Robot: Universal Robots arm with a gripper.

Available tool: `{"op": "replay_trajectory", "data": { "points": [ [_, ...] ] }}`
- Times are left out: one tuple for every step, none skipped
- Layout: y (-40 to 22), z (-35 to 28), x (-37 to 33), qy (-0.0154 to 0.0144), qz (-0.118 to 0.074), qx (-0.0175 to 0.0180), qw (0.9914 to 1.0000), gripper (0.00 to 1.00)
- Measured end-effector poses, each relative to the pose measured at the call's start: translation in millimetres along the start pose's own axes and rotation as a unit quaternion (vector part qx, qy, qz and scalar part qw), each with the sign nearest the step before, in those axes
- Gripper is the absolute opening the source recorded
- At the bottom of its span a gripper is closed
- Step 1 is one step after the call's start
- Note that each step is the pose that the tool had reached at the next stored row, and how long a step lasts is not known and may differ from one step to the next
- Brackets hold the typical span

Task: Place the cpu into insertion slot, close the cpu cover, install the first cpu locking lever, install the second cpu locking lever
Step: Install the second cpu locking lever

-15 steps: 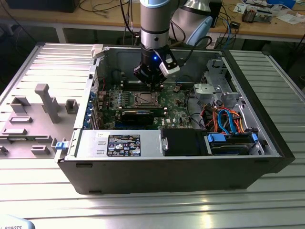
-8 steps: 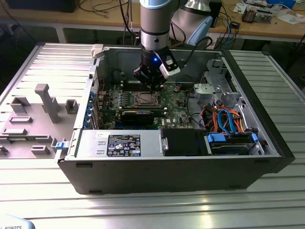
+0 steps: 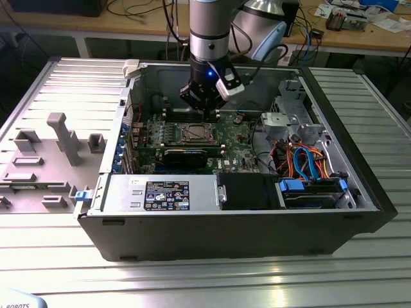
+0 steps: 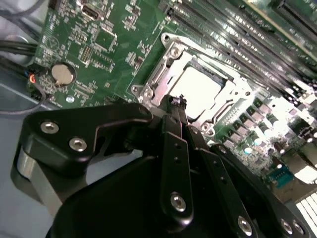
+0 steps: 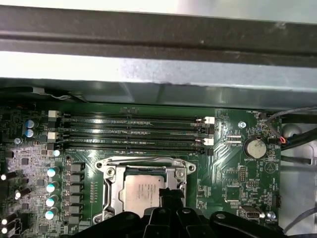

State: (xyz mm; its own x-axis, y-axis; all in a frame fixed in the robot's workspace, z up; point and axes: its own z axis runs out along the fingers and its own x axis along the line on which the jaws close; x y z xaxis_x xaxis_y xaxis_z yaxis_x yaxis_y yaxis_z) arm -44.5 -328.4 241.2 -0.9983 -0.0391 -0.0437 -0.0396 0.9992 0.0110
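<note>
The cpu (image 4: 198,89) (image 5: 141,194) lies flat in the insertion slot (image 3: 196,133) on the green board, its silvery top showing. The cpu cover (image 5: 143,163) (image 4: 171,54) lies down around it as a silver frame. My gripper (image 4: 177,102) is shut, with nothing visible between the tips, and its tips are at the socket's rim beside the cpu. In the exterior view the gripper (image 3: 207,114) hangs just behind the socket, inside the open computer case. In the first wrist view the black fingers (image 5: 168,198) overlap the cpu's edge. How the locking levers stand I cannot tell.
Long black memory slots (image 5: 131,131) run beside the socket, and a coin battery (image 5: 256,147) (image 4: 63,73) sits on the board. A drive cage with blue and orange cables (image 3: 308,160) and a power supply (image 3: 164,192) stand inside the case. A grey fixture plate (image 3: 51,147) lies at the exterior view's left.
</note>
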Motion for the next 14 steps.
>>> {"op": "replay_trajectory", "data": {
  "points": [
    [0.0, 0.0, 0.0, 0.0, 0.0, 0.0, 1.0, 0.11],
    [-0.1, 0.0, 0.0, 0.0, 0.0, 0.0, 1.0, 0.11],
    [-0.3, -0.1, 0.1, 0.0, 0.0, 0.0001, 1.0, 0.11],
    [-1.0, -0.1, 0.1, 0.0001, 0.0, 0.0001, 1.0, 0.11],
    [-1.9, -0.1, 0.1, 0.0, 0.0, 0.0001, 1.0, 0.11],
    [-2.9, 0.0, 0.1, 0.0, 0.0, 0.0001, 1.0, 0.11],
    [-3.6, 0.0, 0.2, 0.0, 0.0, 0.0001, 1.0, 0.11],
    [-4.0, 0.0, 0.2, 0.0, 0.0, 0.0001, 1.0, 0.11],
    [-4.7, 0.0, 0.2, 0.0, 0.0, 0.0001, 1.0, 0.11],
    [-5.4, 0.0, 0.2, 0.0, 0.0, 0.0001, 1.0, 0.11],
    [-6.4, -0.1, 0.2, 0.0, 0.0, 0.0001, 1.0, 0.11],
    [-6.8, -0.1, 0.3, 0.0, 0.0, 0.0001, 1.0, 0.11],
    [-7.5, -0.1, 0.3, 0.0, 0.0, 0.0001, 1.0, 0.11],
    [-8.2, -0.1, 0.4, 0.0, 0.0, 0.0001, 1.0, 0.11]
  ]
}}
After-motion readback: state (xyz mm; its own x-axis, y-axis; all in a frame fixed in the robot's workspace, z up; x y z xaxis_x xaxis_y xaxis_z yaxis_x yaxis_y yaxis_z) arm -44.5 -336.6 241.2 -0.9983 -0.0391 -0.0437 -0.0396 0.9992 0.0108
